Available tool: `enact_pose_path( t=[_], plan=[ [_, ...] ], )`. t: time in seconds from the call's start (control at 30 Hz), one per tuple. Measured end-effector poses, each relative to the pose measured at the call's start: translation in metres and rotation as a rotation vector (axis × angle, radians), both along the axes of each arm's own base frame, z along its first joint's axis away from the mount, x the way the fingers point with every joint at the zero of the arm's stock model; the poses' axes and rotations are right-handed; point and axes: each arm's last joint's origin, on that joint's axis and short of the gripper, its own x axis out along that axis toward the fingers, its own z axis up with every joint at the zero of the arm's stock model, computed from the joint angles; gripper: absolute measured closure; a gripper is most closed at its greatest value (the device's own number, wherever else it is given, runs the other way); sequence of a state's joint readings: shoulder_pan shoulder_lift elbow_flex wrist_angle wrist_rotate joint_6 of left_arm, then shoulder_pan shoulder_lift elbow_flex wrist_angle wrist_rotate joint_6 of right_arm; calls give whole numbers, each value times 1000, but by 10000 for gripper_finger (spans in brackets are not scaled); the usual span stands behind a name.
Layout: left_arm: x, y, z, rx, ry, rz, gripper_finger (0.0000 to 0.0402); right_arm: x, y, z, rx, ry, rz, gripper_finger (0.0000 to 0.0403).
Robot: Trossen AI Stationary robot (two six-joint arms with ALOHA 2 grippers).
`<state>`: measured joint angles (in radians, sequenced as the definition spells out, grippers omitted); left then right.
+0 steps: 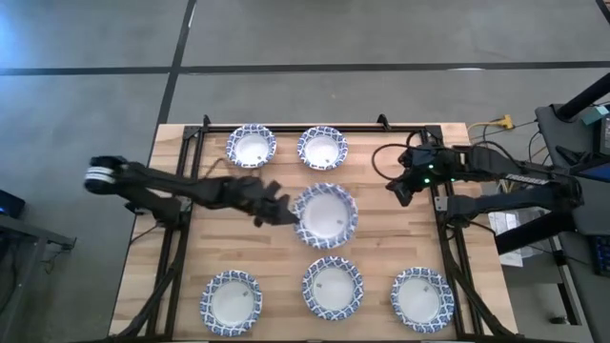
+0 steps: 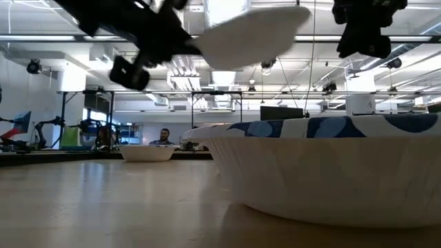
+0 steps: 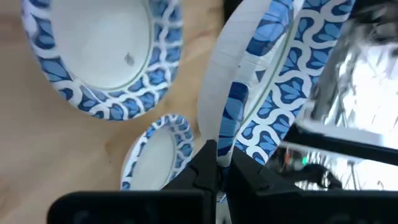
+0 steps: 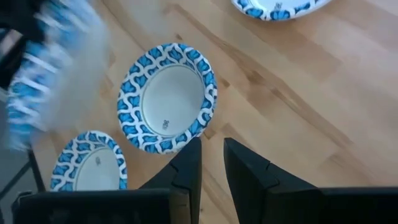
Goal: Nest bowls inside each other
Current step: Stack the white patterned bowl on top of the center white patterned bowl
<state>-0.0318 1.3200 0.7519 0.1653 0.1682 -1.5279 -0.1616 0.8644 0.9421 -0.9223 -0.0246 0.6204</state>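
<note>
My left gripper (image 1: 283,211) is shut on a blue-and-white patterned bowl (image 1: 326,215) above the table's middle; the low view shows this bowl (image 2: 248,34) lifted high. In the left wrist view a second rim seems nested in it. Two bowls (image 1: 251,146) (image 1: 321,148) rest on their bases near the far edge. Three more (image 1: 231,301) (image 1: 332,286) (image 1: 420,297) sit along the near edge. My right gripper (image 1: 398,189) hovers to the right of the held bowl, fingers nearly together, holding nothing. My left gripper (image 3: 222,163) pinches the held bowl's rim (image 3: 227,134) on its left side between the two fingers. The fingers come roughly level from the table's left. The bowl is lifted clear of the table and sticks out beyond the fingertips, slightly tilted.
Dark frame rails (image 1: 181,238) (image 1: 448,238) run along the table's left and right sides, and another along the far edge. Bare wood lies between the bowl rows. Cables and equipment sit beyond the right edge. A person (image 2: 164,137) sits far off in the room.
</note>
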Motion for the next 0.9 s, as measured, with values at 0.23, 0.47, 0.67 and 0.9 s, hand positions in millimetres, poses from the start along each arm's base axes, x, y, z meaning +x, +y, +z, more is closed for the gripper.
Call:
enact_pose_path(
  t=[0.23, 0.47, 0.67, 0.9],
  plan=[
    [44, 29, -42, -133, 128, -155, 402, -25, 4, 13, -50, -99, 34, 339],
    [63, 41, -46, -139, 136, -154, 401, -42, 7, 20, -63, -164, 34, 339],
    [57, 43, -59, -120, 286, -153, 401, -45, 7, 21, -66, -179, 34, 339],
    [53, 47, -63, -58, 345, -103, 401, -45, 7, 21, -69, -176, 37, 339]
  ],
)
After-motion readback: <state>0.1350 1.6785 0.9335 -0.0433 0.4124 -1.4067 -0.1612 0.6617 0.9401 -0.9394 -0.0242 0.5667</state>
